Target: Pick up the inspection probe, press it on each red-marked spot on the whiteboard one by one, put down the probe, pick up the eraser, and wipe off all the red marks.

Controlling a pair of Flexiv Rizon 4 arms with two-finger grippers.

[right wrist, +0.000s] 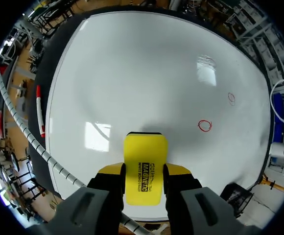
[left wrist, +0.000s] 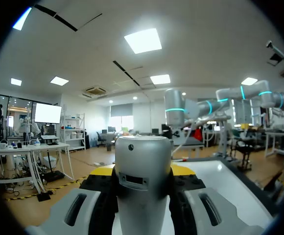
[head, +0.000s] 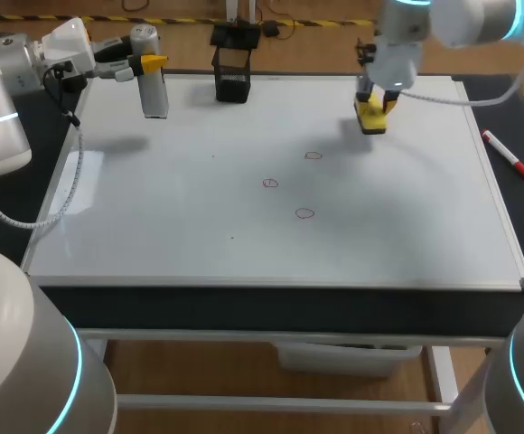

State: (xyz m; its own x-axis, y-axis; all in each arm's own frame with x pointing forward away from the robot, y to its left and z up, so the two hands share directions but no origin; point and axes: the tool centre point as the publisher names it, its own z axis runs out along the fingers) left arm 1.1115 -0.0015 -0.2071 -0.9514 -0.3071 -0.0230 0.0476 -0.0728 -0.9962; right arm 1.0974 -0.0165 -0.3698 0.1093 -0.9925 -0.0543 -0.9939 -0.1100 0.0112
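Three red marks [head: 304, 213] nearest you at the whiteboard's [head: 154, 217] middle await wiping: your right pincer [right wrist: 144, 178], clamped on the eraser [right wrist: 145, 159] toward the far right corner, should lower onto them, while your left pincer [left wrist: 143, 178] grips the probe [left wrist: 143, 156] at the far left corner

Near the whiteboard's [head: 199, 235] far edge are the upright probe [head: 154, 89], a black holder [head: 232, 80] and the eraser [head: 371, 118]. The red marks [head: 270, 183] mid-board lie well apart from them, reachable from the near side.
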